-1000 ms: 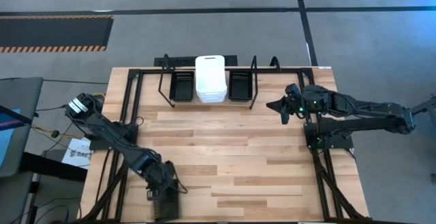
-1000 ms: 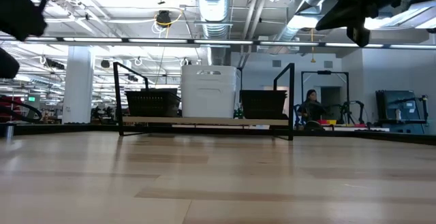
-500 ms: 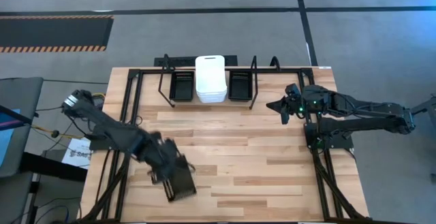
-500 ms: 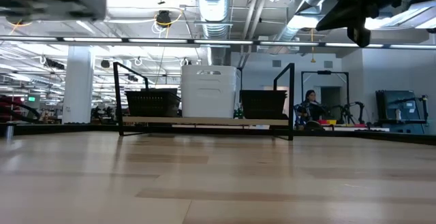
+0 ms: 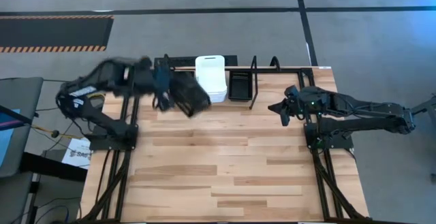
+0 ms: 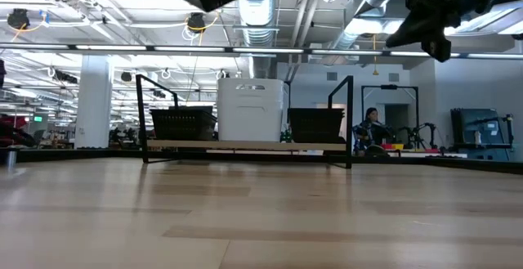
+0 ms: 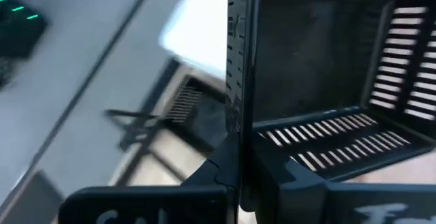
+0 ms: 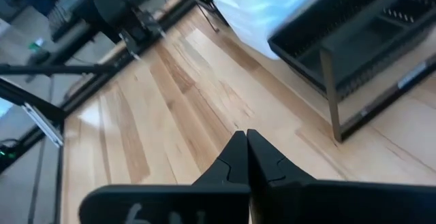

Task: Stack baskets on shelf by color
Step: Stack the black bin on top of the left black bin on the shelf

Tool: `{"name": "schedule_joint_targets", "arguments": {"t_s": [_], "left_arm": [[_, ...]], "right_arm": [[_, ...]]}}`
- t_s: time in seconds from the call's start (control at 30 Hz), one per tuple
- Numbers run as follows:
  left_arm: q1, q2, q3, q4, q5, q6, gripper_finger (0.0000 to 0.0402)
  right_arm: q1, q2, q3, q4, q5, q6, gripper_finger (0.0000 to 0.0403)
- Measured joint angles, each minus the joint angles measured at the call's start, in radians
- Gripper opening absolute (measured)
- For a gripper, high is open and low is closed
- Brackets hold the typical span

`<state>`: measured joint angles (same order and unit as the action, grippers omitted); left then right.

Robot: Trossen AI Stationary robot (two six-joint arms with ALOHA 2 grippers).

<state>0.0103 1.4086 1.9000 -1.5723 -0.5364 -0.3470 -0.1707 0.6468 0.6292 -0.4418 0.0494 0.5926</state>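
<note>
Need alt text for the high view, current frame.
Overhead view of a wooden table: the left hand carries a black basket above the shelf at the far edge, beside the white baskets and another black basket. The right hand waits, shut, over the table's right side.

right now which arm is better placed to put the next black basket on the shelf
The left. Its hand is shut on a black basket carried above the shelf. The right hand is shut, empty, off beside the shelf.
</note>
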Motion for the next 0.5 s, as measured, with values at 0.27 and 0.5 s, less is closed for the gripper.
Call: {"name": "schedule_joint_targets", "arguments": {"t_s": [0.27,0.5], "left_arm": [[0.379,0.043,0.021,0.054,0.118,0.232,0.0],[0.548,0.167,0.02,0.057,0.302,0.448,0.0]], "right_arm": [[-0.002,-0.006,0.0,-0.05,0.0,0.001,0.0003],[-0.003,-0.006,0.0,-0.043,0.001,0.0,0.0003]]}}
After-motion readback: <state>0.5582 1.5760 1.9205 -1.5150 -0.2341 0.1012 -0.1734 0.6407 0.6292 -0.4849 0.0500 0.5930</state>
